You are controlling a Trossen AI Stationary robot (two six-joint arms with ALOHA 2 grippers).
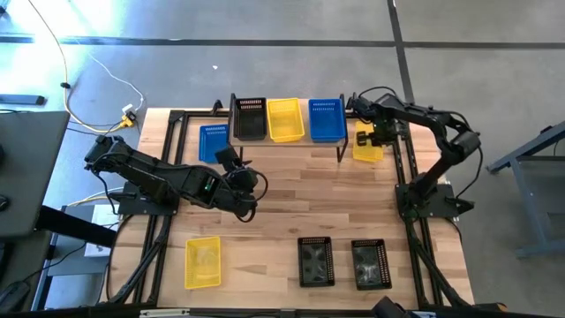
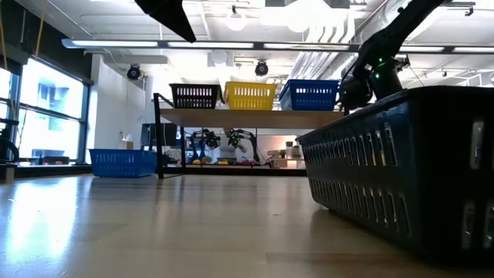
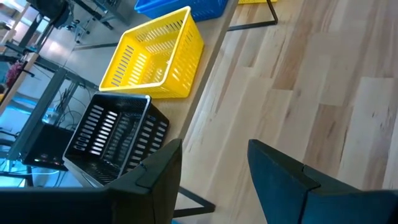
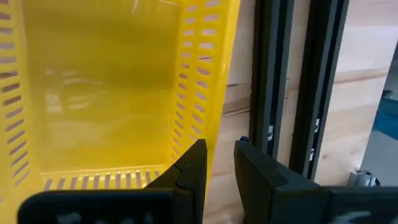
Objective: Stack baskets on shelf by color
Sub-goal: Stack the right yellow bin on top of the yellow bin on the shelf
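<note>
Nearest the low camera, a black basket [image 2: 401,166] fills the right foreground; the high view shows it as one of two black baskets [image 1: 315,261] [image 1: 371,264] side by side at the near edge of the table [image 1: 291,190]. A yellow basket [image 1: 202,261] lies at the near left, well apart from them.

At the far edge stands the shelf [image 1: 340,141], a low wooden riser on thin black legs. Three baskets sit in a row on its top: a black basket [image 1: 249,117], a yellow basket [image 1: 284,118] and a blue basket [image 1: 327,118]. A second blue basket [image 1: 214,142] rests on the table just beside the shelf's left end.

The right gripper [image 1: 365,137] is at the shelf's right end, over another yellow basket [image 1: 369,147] that lies on the table beside the shelf leg. In the right wrist view its fingers [image 4: 189,168] are slightly parted, with that basket's perforated wall [image 4: 208,68] between them.

The left gripper [image 1: 231,159] is above the table's middle left, near the floor-level blue basket. In the left wrist view its fingers [image 3: 161,171] are spread apart and hold nothing.
</note>
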